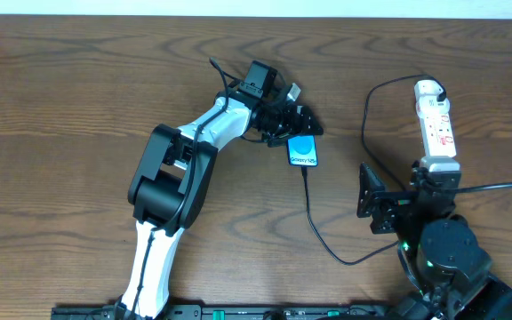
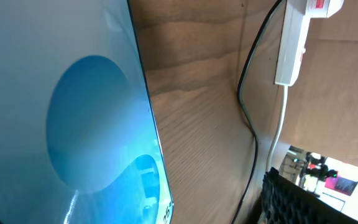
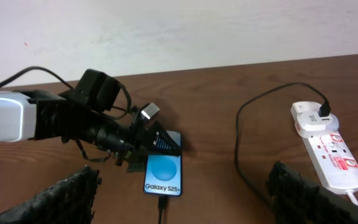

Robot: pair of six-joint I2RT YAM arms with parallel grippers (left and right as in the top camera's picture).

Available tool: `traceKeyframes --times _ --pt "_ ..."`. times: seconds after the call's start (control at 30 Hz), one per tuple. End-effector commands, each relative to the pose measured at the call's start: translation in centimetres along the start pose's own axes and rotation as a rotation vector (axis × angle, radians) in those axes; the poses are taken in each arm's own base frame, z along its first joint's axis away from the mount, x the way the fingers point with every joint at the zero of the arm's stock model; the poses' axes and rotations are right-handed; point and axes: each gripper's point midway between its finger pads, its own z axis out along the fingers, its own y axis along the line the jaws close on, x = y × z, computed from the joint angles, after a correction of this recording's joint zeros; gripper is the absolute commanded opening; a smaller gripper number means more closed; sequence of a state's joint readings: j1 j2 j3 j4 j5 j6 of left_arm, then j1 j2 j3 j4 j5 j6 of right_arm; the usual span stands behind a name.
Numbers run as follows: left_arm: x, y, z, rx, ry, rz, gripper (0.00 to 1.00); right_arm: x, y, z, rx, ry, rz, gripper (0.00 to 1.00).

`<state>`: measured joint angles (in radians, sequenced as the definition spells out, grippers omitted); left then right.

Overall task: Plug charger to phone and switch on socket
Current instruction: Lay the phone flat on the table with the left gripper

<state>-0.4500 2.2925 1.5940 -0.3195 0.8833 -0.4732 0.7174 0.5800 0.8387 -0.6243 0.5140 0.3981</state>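
Observation:
The phone point(image 1: 302, 150) lies flat on the table, its cyan screen up; it also shows in the right wrist view point(image 3: 163, 173) and fills the left of the left wrist view point(image 2: 73, 124). The black charger cable point(image 1: 314, 222) has its plug tip point(image 3: 161, 201) in the phone's near end. It loops round to a white adapter point(image 3: 312, 115) at the far end of the white socket strip point(image 1: 437, 124). My left gripper point(image 1: 299, 123) sits over the phone's far end and looks open. My right gripper point(image 3: 182, 180) is open and empty, high up near the strip's near end.
The strip's thick white cord point(image 2: 283, 118) runs toward the right arm's base point(image 1: 447, 253). The left arm point(image 1: 194, 142) stretches across the table's middle. The wooden table's far edge point(image 1: 256, 20) meets a white wall.

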Motion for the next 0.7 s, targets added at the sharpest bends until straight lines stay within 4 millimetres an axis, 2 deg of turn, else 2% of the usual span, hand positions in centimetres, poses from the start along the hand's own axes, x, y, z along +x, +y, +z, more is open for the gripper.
traceKeyframes --times 0.0,0.53,0.6,0.67 --pt "0.5 5.7 1.1 -0.184 -0.014 0.011 0.85 -0.4 -0.2 0.0 0.018 -0.007 0.0 0.86" --pt "1.9 4.6 2.7 -0.191 0.047 0.289 0.86 -0.3 -0.2 0.2 0.021 -0.002 -0.003 0.87" --pt "1.8 5.2 2.7 -0.236 0.04 0.291 0.86 -0.3 -0.2 0.2 0.021 -0.001 -0.004 0.86" --pt "1.5 6.8 2.2 -0.329 0.026 0.277 0.86 -0.2 -0.2 0.2 0.023 0.004 -0.007 0.87"
